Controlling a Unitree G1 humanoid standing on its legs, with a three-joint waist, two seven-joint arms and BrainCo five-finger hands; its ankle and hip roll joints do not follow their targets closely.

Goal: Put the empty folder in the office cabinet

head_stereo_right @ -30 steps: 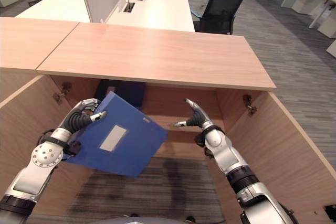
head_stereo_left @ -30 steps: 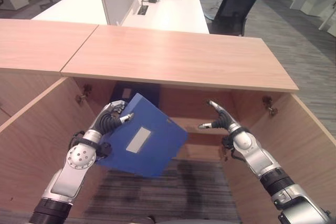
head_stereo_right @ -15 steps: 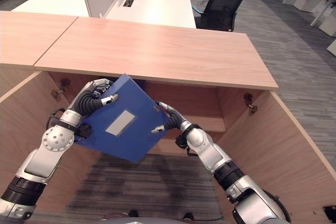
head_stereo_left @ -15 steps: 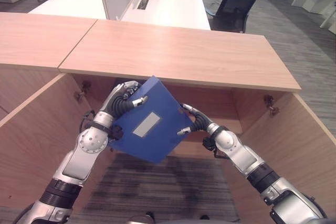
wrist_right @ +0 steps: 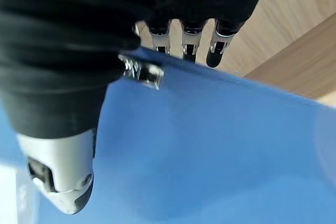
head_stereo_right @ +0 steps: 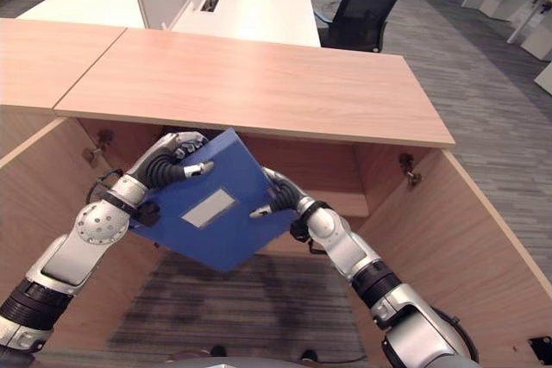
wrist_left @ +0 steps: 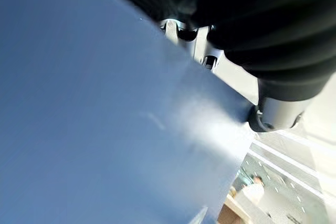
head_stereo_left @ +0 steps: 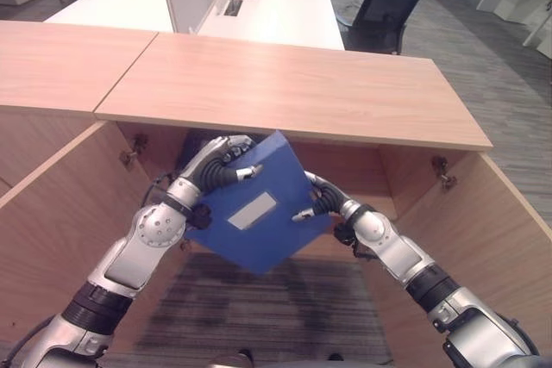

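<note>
A second ago only my left hand (head_stereo_left: 217, 164) grips the folder (head_stereo_left: 259, 208), my right hand (head_stereo_left: 321, 201) open and apart. Now my right touches its right edge too, and the folder sits higher, turned more upright, its top corner nearly under the cabinet (head_stereo_left: 293, 92) top.

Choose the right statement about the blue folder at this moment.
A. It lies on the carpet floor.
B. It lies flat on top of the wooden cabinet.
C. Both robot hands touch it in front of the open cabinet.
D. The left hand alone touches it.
C: the left hand grips the blue folder at its upper edge and the right hand touches its right edge, in front of the open cabinet.
</note>
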